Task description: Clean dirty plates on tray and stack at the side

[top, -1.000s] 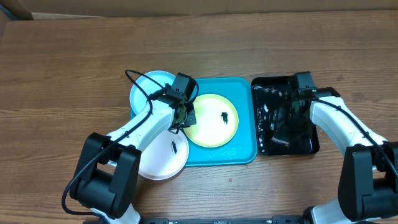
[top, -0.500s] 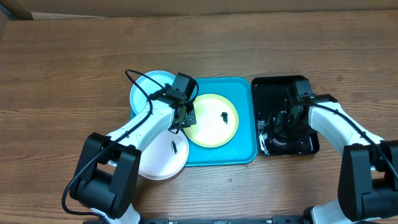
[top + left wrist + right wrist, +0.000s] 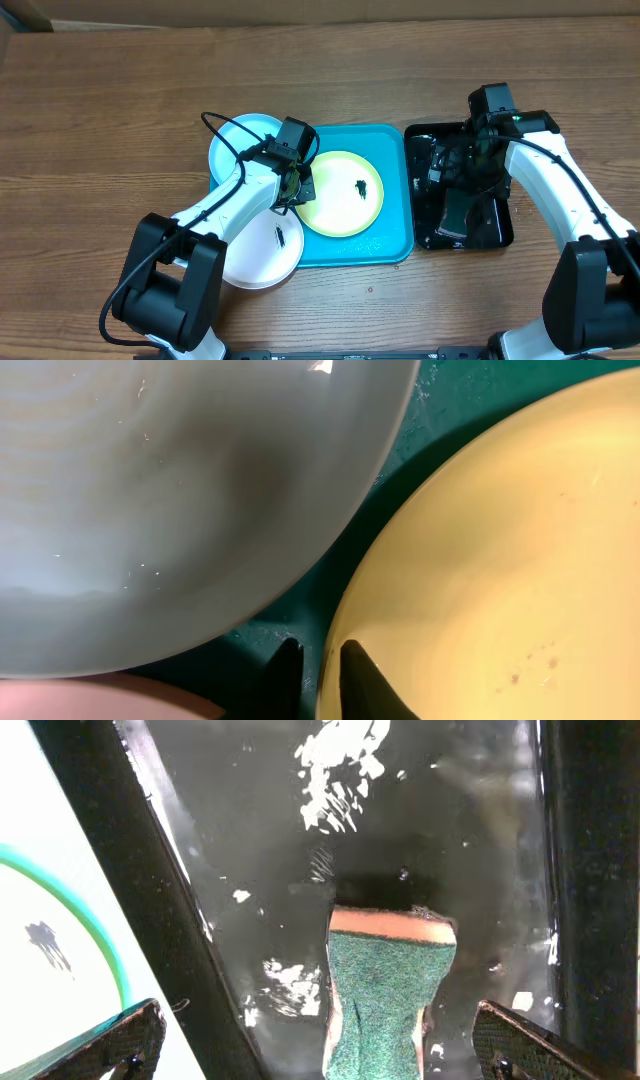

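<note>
Wooden worktop (image 3: 100,90), left gripper (image 3: 320,660) pinching yellow-green plate (image 3: 335,208) rim, right gripper (image 3: 318,1020) spread wide over sponge (image 3: 390,980) in black tray (image 3: 497,228)

bare table (image 3: 320,70) fills the upper band of the overhead frame, the far left, and the bottom centre between the arms. mid-frame is crowded: blue plate (image 3: 235,140), white plate (image 3: 262,262) and yellow plate (image 3: 345,205) sit close together, with only a narrow gap of tray (image 3: 392,245) between blue and yellow. the left arm (image 3: 225,205) lies slantwise over them, left gripper (image 3: 322,678) clamped on the yellow plate's left rim. in the black tray (image 3: 497,232) the sponge (image 3: 388,990) stands clear between the right gripper's (image 3: 325,1040) spread fingers (image 3: 125,1040).
</note>
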